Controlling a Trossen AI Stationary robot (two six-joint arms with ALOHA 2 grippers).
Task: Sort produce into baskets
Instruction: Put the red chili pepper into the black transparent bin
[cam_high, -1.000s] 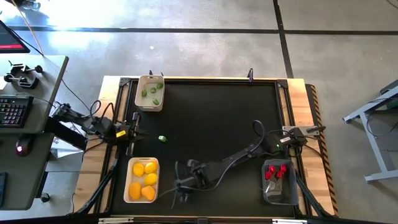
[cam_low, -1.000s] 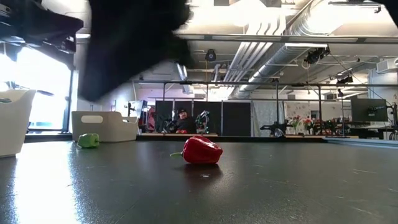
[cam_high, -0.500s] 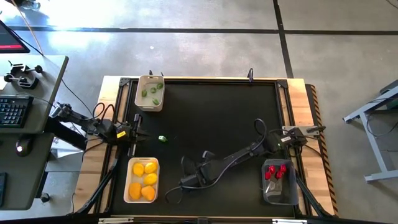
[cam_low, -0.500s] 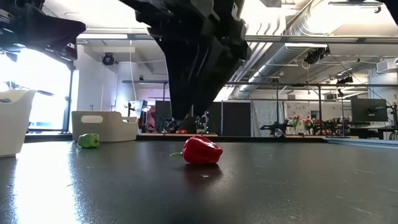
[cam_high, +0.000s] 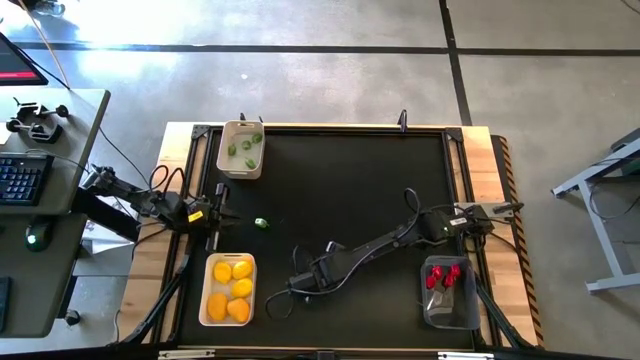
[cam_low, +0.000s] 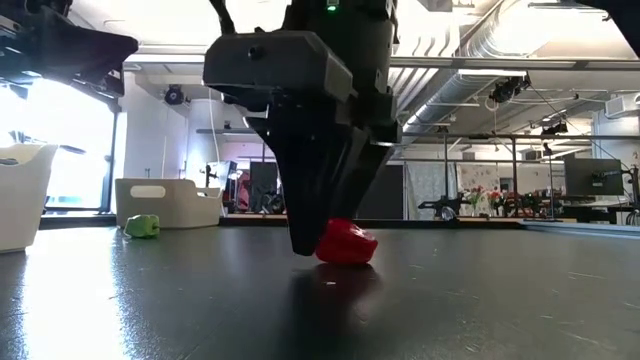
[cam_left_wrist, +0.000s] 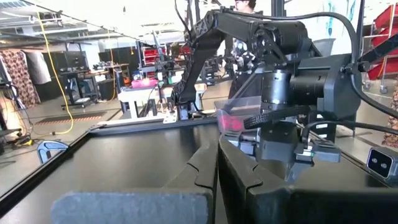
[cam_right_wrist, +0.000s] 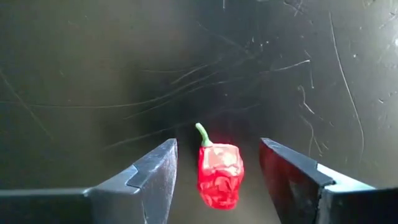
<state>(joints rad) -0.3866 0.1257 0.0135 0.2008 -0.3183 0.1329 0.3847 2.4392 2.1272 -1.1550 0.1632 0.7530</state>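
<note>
The right gripper (cam_right_wrist: 214, 180), pinched nearly shut a second ago and well above the tabletop (cam_high: 350, 180), now spreads its fingers and has dropped to straddle the red pepper (cam_right_wrist: 219, 173), not yet touching it, so a grasp looks imminent. Outward lie one loose green piece (cam_high: 261, 223), about six yellow fruits in the white tray (cam_high: 207, 290), about three green pieces in the beige tub (cam_high: 222, 150), and roughly three red ones in the clear bin (cam_high: 450, 310). The left gripper (cam_high: 217, 213) waits closed beside the tray.

Right gripper lowered over red pepper

The right gripper (cam_right_wrist: 217, 180) is now opened and brought down around the red pepper (cam_right_wrist: 219, 173), formerly uncovered.
</note>
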